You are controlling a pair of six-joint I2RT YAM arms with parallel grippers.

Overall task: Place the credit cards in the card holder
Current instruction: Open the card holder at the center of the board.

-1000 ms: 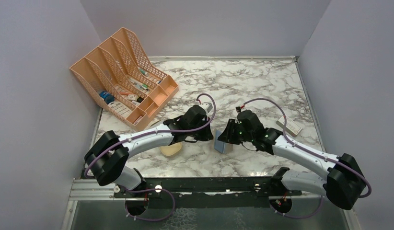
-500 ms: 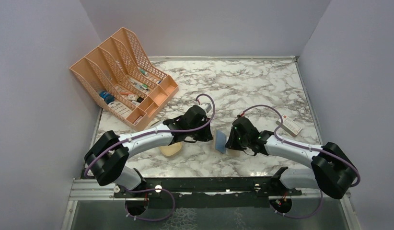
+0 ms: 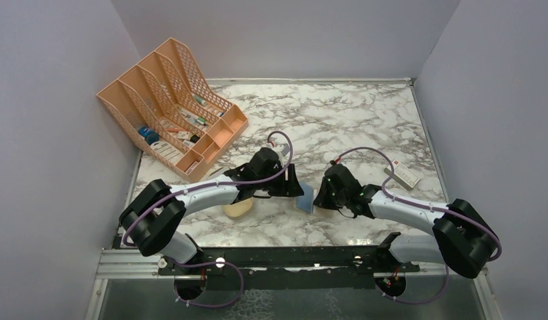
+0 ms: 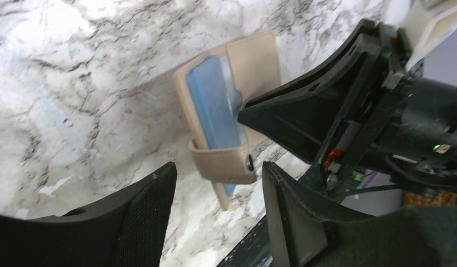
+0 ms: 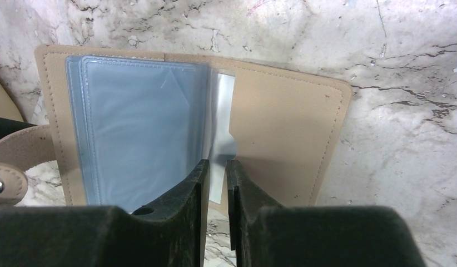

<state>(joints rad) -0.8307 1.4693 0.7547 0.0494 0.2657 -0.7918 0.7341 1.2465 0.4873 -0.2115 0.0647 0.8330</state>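
Straddling a pale clear leaf (image 5: 220,111) at the fold of the holder (image 5: 282,128), the fingers (image 5: 193,189) of the right gripper (image 5: 213,167) stand almost together at lower centre of the right wrist view; whether they pinch it cannot be told. The holder lies open on the table (image 5: 410,67), at centre of the top view, with blue pockets (image 5: 137,128) on its left half; no loose cards are seen. The left gripper (image 4: 215,169), fingers wide apart, hovers over the strap (image 4: 226,161) and holds nothing. Risk: with the holder unpinned, a pull on the leaf may drag it or fold it shut.
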